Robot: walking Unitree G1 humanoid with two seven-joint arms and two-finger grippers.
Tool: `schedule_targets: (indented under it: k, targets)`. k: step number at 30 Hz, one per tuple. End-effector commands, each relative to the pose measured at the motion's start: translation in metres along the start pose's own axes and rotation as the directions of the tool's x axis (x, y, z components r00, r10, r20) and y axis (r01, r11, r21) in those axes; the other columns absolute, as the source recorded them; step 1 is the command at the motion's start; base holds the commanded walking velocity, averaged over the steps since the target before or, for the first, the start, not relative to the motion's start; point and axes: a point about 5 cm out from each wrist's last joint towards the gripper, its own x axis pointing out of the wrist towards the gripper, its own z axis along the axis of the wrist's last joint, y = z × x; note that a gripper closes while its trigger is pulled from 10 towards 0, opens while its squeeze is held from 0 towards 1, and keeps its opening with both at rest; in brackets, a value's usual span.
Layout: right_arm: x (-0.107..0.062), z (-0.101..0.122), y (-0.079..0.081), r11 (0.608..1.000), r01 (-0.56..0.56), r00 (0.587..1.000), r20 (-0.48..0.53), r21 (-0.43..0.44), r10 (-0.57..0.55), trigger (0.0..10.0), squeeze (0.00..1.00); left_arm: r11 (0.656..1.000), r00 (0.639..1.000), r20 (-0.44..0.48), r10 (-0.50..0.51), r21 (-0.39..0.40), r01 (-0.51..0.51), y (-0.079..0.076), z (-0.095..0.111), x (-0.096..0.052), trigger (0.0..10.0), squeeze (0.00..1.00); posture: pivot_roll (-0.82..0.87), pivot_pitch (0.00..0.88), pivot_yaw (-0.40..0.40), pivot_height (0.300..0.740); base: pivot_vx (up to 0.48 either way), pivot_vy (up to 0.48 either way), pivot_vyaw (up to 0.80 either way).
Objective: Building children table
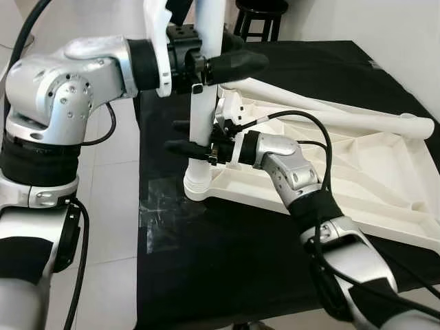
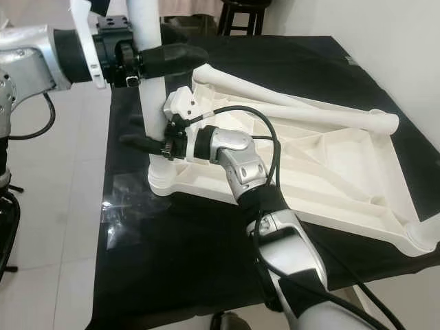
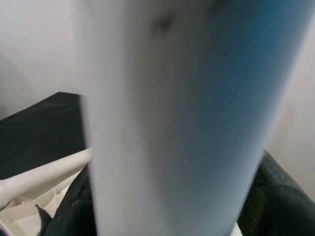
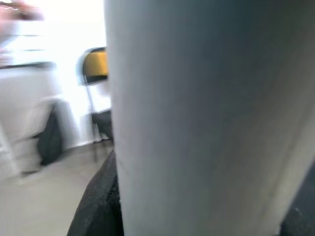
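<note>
A white children's table top [image 1: 357,172] lies upside down on a black-covered work table [image 1: 227,275]. One white table leg [image 1: 203,113] stands upright in the socket [image 1: 197,185] at its near left corner. High on that leg my left gripper [image 1: 234,55] is shut, its black fingers wrapped around it. Lower down, just above the socket, my right gripper [image 1: 175,136] is also shut on this leg. Both wrist views show the leg very close and blurred [image 3: 172,123] [image 4: 197,123]. A second white leg [image 1: 330,113] lies loose across the far side of the table top.
A black stool [image 1: 261,17] stands behind the work table. Pale tiled floor [image 1: 117,206] runs along the table's left edge. A patch of clear tape [image 1: 161,203] sticks to the cloth near the socket. A white wall borders the right side. A yellow chair [image 4: 94,64] stands far off.
</note>
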Motion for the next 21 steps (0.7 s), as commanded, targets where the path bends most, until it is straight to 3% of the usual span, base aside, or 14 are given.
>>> schedule_targets:
  k: [1, 2, 3, 4, 5, 7, 8, 17, 18, 19, 21]
  targets:
    - [-0.021, -0.053, 0.026, 0.945, 0.326, 0.915, -0.260, 0.025, -0.308, 0.0, 0.00, 0.998, 0.998, 0.017, -0.061, -0.012, 0.061, -0.009, 0.007, 0.005, 10.0, 0.00, 0.29, 0.245, -0.121, 0.740, 0.000, 0.000, 0.00]
    - [-0.029, -0.067, 0.054, 0.909, 0.412, 0.873, -0.313, 0.067, -0.373, 0.0, 0.00, 0.999, 0.999, 0.008, -0.047, -0.019, 0.048, -0.007, 0.006, 0.003, 10.0, 0.00, 0.26, 0.256, -0.098, 0.740, 0.000, 0.000, 0.00]
    - [-0.029, -0.067, 0.054, 0.909, 0.412, 0.873, -0.313, 0.067, -0.373, 0.0, 0.00, 0.999, 0.999, 0.008, -0.047, -0.019, 0.048, -0.007, 0.006, 0.003, 10.0, 0.00, 0.26, 0.256, -0.098, 0.740, 0.000, 0.000, 0.00]
    - [-0.031, -0.070, 0.063, 0.883, 0.465, 0.848, -0.322, 0.072, -0.421, 0.0, 0.00, 0.999, 0.999, -0.001, -0.042, -0.027, 0.042, -0.005, 0.004, 0.004, 10.0, 0.00, 0.28, 0.241, -0.093, 0.740, 0.000, 0.000, 0.00]
    - [-0.029, -0.072, 0.066, 0.890, 0.450, 0.857, -0.316, 0.075, -0.407, 0.0, 0.00, 0.999, 0.999, -0.009, -0.042, -0.030, 0.042, -0.005, 0.003, 0.005, 10.0, 0.00, 0.28, 0.241, -0.093, 0.740, 0.000, 0.000, 0.00]
    - [-0.029, -0.072, 0.066, 0.890, 0.450, 0.857, -0.316, 0.075, -0.407, 0.0, 0.00, 0.999, 0.999, -0.009, -0.042, -0.030, 0.042, -0.005, 0.003, 0.005, 10.0, 0.00, 0.28, 0.241, -0.093, 0.740, 0.000, 0.000, 0.00]
    - [-0.024, -0.068, 0.053, 0.880, 0.472, 0.849, -0.297, 0.055, -0.437, 0.0, 0.00, 0.998, 0.998, -0.012, -0.056, -0.025, 0.056, -0.007, 0.003, 0.007, 10.0, 0.00, 0.26, 0.233, -0.099, 0.740, 0.000, 0.000, 0.00]
    - [-0.021, -0.058, 0.032, 0.865, 0.501, 0.835, -0.274, 0.020, -0.477, 0.0, 0.00, 0.999, 0.999, -0.015, -0.049, -0.020, 0.049, -0.008, -0.003, 0.006, 10.0, 0.00, 0.25, 0.235, -0.098, 0.740, 0.000, 0.000, 0.00]
    - [-0.022, -0.055, 0.032, 0.858, 0.514, 0.826, -0.276, 0.009, -0.492, 1.4, 0.00, 0.999, 0.999, -0.018, -0.049, -0.022, 0.049, -0.008, -0.004, 0.005, 10.0, 0.00, 0.25, 0.235, -0.098, 0.740, 0.000, 0.000, 0.00]
    - [-0.023, -0.049, 0.029, 0.849, 0.528, 0.817, -0.264, -0.013, -0.513, 10.0, 0.00, 0.995, 0.996, -0.016, -0.093, -0.022, 0.092, -0.014, -0.002, 0.000, 10.0, 0.00, 0.25, 0.234, -0.098, 0.740, 0.000, 0.000, 0.00]
    - [-0.023, -0.046, 0.027, 0.845, 0.535, 0.815, -0.254, -0.016, -0.521, 10.0, 0.00, 0.991, 0.991, -0.010, -0.130, -0.018, 0.130, -0.018, 0.001, -0.005, 10.0, 0.00, 0.25, 0.234, -0.098, 0.740, 0.000, 0.000, 0.00]
